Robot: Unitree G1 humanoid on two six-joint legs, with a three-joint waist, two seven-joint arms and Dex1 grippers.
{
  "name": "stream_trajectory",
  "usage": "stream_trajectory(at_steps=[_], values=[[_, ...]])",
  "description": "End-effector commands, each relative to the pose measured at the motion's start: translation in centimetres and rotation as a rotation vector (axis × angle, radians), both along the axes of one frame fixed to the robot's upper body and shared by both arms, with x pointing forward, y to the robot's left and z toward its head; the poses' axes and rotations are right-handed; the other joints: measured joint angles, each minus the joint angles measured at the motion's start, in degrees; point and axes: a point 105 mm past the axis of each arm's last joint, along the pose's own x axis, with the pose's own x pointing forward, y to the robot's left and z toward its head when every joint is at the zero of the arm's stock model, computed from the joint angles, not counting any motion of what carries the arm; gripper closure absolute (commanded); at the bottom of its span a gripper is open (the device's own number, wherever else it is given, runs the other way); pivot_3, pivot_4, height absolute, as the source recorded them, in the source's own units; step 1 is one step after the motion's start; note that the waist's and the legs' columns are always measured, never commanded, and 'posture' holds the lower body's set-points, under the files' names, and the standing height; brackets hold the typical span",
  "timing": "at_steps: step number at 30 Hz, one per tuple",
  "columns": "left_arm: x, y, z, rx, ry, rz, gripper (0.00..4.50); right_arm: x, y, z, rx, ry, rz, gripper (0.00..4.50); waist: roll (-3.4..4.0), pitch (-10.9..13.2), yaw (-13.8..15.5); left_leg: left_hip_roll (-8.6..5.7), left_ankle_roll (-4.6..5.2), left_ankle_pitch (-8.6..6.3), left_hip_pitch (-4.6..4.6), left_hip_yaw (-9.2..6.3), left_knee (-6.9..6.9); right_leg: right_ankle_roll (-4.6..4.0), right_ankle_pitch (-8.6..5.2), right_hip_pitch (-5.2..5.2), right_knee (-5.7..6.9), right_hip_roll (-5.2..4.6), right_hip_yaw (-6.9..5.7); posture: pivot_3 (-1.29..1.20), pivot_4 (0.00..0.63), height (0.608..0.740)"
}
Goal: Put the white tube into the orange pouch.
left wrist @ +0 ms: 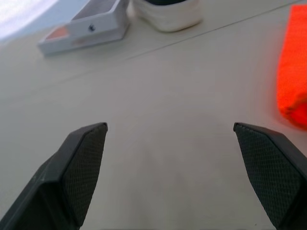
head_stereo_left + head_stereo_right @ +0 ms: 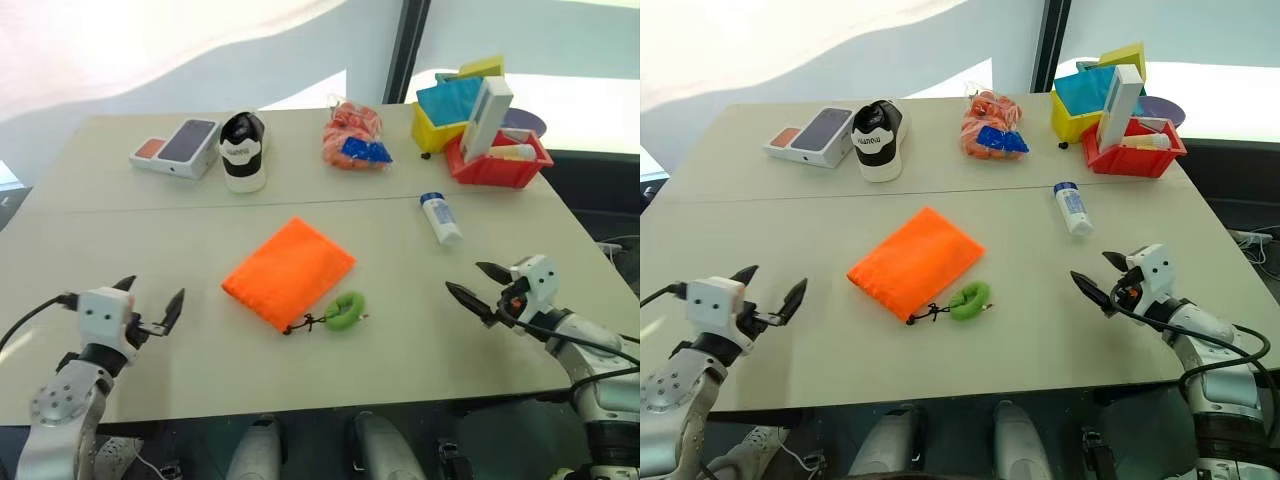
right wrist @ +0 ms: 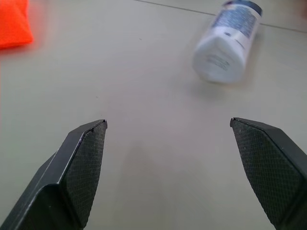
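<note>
Table (image 2: 150, 300): pale beige top, a thin seam running across it beyond the middle

Far right corner: red bin (image 2: 497, 167) with a white box standing tilted in it, touching a yellow bin (image 2: 432, 127) that holds blue and yellow pieces

Far left: shoe (image 2: 243, 150), black and white, sole toward the near side, just beside a phone box (image 2: 178, 148) with a dark phone pictured on the lid

Far middle: orange mesh bag (image 2: 352, 136) with a blue label, between shoe and bins

Pouch (image 2: 288, 270): bright orange, flat on the table centre, lying cornerwise; dark cord leaves its near corner and ends in a green ring (image 2: 346, 311) resting on the table just beside it

Tube (image 2: 440, 217): white, blue cap pointing to the far side, lying on its side to the right of the pouch and well apart from it, near the seam; nothing touches it

Left gripper (image 2: 150, 304): near the left front edge, over bare table, fingers spread wide, nothing between them; its wrist view has the pouch edge to one side and the shoe and box beyond

Right gripper (image 2: 476, 284): near the right front edge, on the near side of the tube and apart from it, fingers spread wide and empty; in its wrist view the tube lies beyond the fingertips (image 3: 86, 158)
</note>
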Motion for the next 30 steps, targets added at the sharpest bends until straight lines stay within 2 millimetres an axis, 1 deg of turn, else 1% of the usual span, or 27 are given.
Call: stream_trajectory(at_steps=[1, 3, 5, 8, 13, 16, 20, 22, 23, 24, 25, 26, 29, 30], values=[[0.1, -1.7, 1.0, 0.255, -0.102, -0.126, 0.0, -0.7, 4.0, 1.8, 0.032, -0.05, 0.124, 0.21, 0.01, 0.0, -0.1, 0.02, 0.0, 0.0, 0.0, 0.0, 0.0, 0.0, 0.0, -0.01, 0.0, 0.01, 0.0, 0.0, 0.15, 0.74], [0.6, -2.0, 1.2, 0.319, -0.148, -0.148, 0.0, -1.0, 6.1, 2.2, 0.055, -0.057, 0.177, 0.21, 0.02, 0.0, -0.1, 0.06, 0.0, 0.0, 0.01, 0.06, -0.03, 0.01, -0.01, -0.03, 0.0, 0.0, 0.05, 0.0, 0.15, 0.74], [1.1, -2.8, 1.1, 0.386, -0.173, -0.197, 0.0, -1.5, 8.4, 2.5, 0.073, -0.06, 0.238, 0.21, 0.02, 0.0, 0.0, 0.09, 0.0, 0.0, 0.0, 0.05, -0.01, 0.06, -0.04, -0.03, 0.0, -0.01, 0.04, 0.0, 0.15, 0.74], [1.4, -3.7, 0.6, 0.407, -0.176, -0.263, 0.0, -1.9, 10.4, 2.9, 0.101, -0.066, 0.288, 0.21, 0.03, 0.0, 0.0, 0.1, 0.0, 0.0, -0.02, 0.07, -0.01, 0.05, -0.03, -0.04, -0.02, -0.05, 0.03, 0.0, 0.15, 0.74], [2.5, -5.3, 0.0, 0.432, -0.191, -0.347, 0.0, -2.7, 12.5, 2.8, 0.113, -0.054, 0.359, 0.21, 0.02, 0.0, 0.1, 0.17, 0.0, 0.0, -0.06, 0.12, -0.01, 0.01, 0.01, -0.04, -0.07, -0.09, 0.02, 0.0, 0.15, 0.74], [3.2, -5.8, -0.1, 0.438, -0.201, -0.371, 0.0, -3.1, 12.9, 2.8, 0.107, -0.047, 0.388, 0.21, 0.02, 0.0, 0.0, 0.08, 0.0, 0.0, -0.05, 0.08, -0.01, 0.01, 0.02, -0.03, -0.04, -0.05, -0.02, 0.0, 0.15, 0.74], [4.0, -6.8, -0.2, 0.441, -0.215, -0.42, 0.0, -3.2, 12.9, 2.9, 0.099, -0.047, 0.389, 0.21, 0.01, 0.0, -0.1, 0.08, 0.0, 0.0, -0.02, 0.09, -0.01, 0.03, 0.02, -0.03, -0.01, -0.02, -0.02, 0.0, 0.15, 0.74], [4.1, -7.2, -0.3, 0.44, -0.221, -0.447, 0.55, -3.1, 12.5, 3.0, 0.092, -0.052, 0.38, 0.0, 0.02, 0.0, -0.1, 0.08, 0.0, 0.0, -0.02, 0.08, -0.02, 0.04, 0.03, -0.03, 0.0, -0.01, -0.03, 0.0, 0.15, 0.74], [4.1, -7.3, -0.3, 0.438, -0.225, -0.457, 0.88, -3.1, 12.3, 3.0, 0.089, -0.053, 0.374, 0.0, 0.02, 0.0, -0.1, 0.08, 0.0, 0.0, -0.02, 0.08, -0.02, 0.04, 0.03, -0.03, 0.0, 0.0, -0.03, 0.0, 0.15, 0.74], [4.1, -7.4, -0.3, 0.432, -0.228, -0.465, 1.37, -3.0, 12.1, 3.0, 0.084, -0.054, 0.368, 0.0, 0.01, 0.0, -0.1, 0.08, 0.0, 0.0, -0.02, 0.08, -0.02, 0.05, 0.03, -0.03, 0.01, 0.0, -0.03, 0.0, 0.15, 0.74], [4.2, -7.5, -0.3, 0.427, -0.23, -0.47, 1.77, -3.0, 11.9, 3.0, 0.08, -0.054, 0.364, 0.0, 0.01, 0.0, 0.0, 0.08, 0.0, 0.0, -0.02, 0.08, -0.02, 0.05, 0.03, -0.03, 0.01, 0.0, -0.03, 0.0, 0.15, 0.74], [4.2, -7.5, -0.3, 0.427, -0.232, -0.474, 2.37, -3.0, 11.8, 3.0, 0.077, -0.053, 0.36, 0.0, 0.01, 0.0, 0.0, 0.08, 0.0, 0.0, -0.02, 0.08, -0.01, 0.06, 0.04, -0.03, 0.02, 0.0, -0.03, 0.0, 0.15, 0.74], [4.2, -7.5, -0.1, 0.424, -0.238, -0.489, 3.95, -2.8, 10.9, 2.9, 0.063, -0.054, 0.328, 0.0, 0.01, 0.0, 0.0, 0.08, 0.0, 0.0, -0.02, 0.08, 0.0, 0.06, 0.04, -0.03, 0.04, 0.0, -0.03, 0.0, 0.15, 0.74], [4.2, -7.5, 0.0, 0.42, -0.241, -0.49, 4.38, -2.7, 10.5, 2.9, 0.058, -0.056, 0.312, 0.0, 0.01, 0.0, 0.0, 0.07, 0.0, 0.0, -0.02, 0.08, 0.01, 0.06, 0.04, -0.03, 0.05, 0.0, -0.03, 0.0, 0.15, 0.74]])
